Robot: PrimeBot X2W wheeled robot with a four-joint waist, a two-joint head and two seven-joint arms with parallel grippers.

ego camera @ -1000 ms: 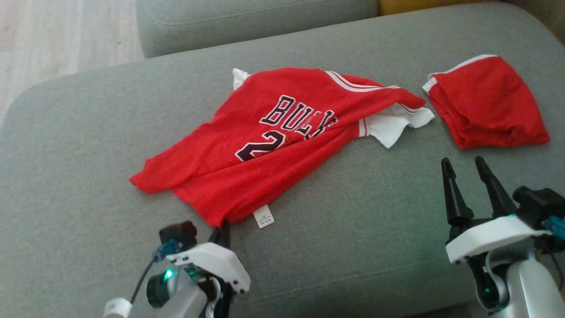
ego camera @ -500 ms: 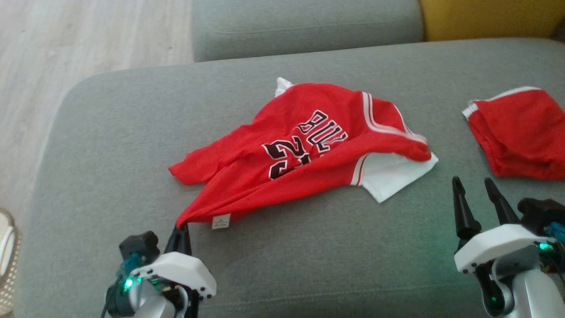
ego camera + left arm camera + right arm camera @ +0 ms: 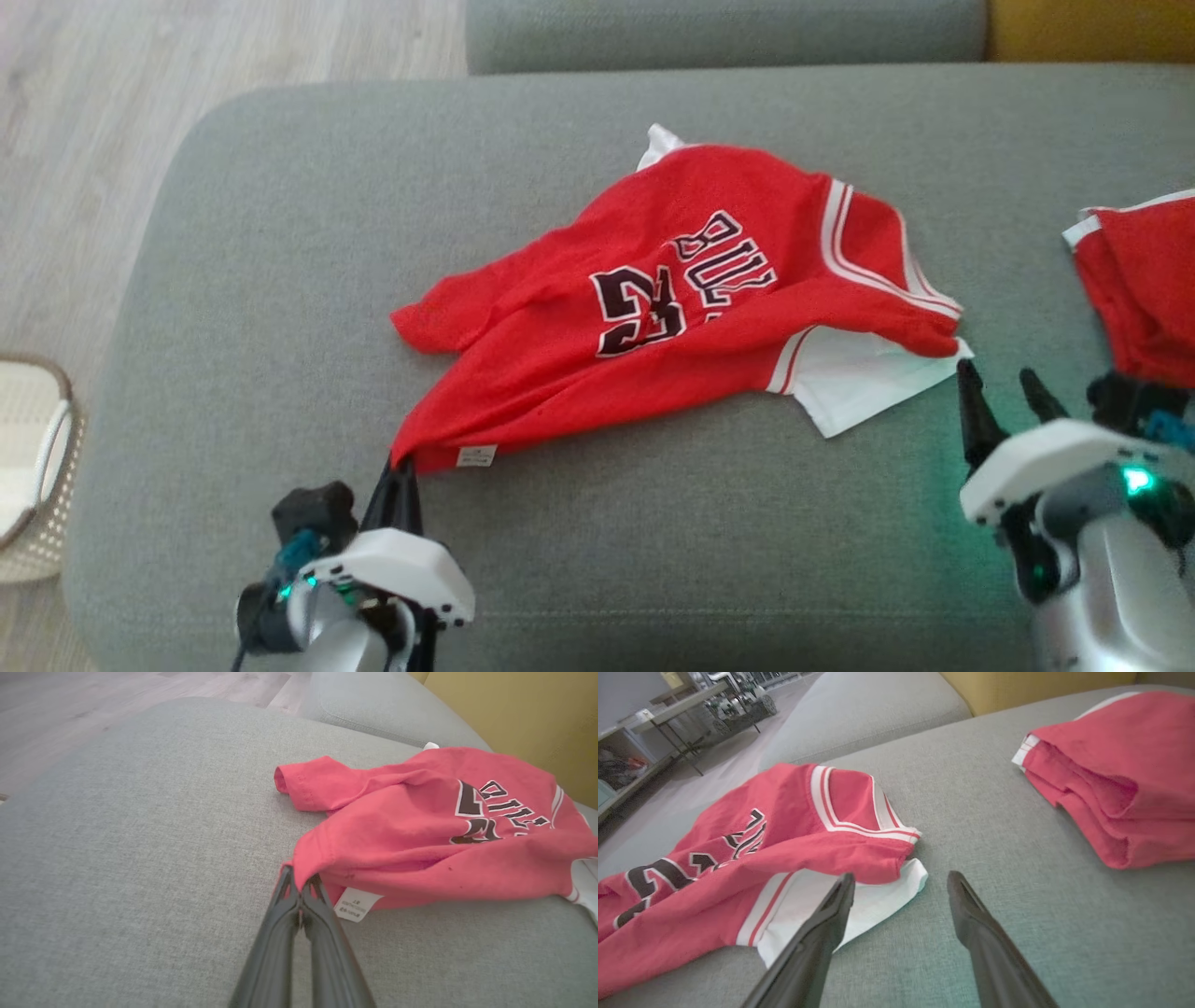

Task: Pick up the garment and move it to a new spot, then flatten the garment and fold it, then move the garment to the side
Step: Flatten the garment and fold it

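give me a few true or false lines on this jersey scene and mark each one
1. The left pincer is shut on a corner of the jersey. True.
2. The right pincer is shut on the jersey's white part. False: it is open and grips nothing.
3. A second red garment lies folded to the jersey's right. True.
4. The jersey lies flat and smooth. False: it is bunched and creased.
5. The jersey lies on a wooden table. False: it lies on a grey cushion.
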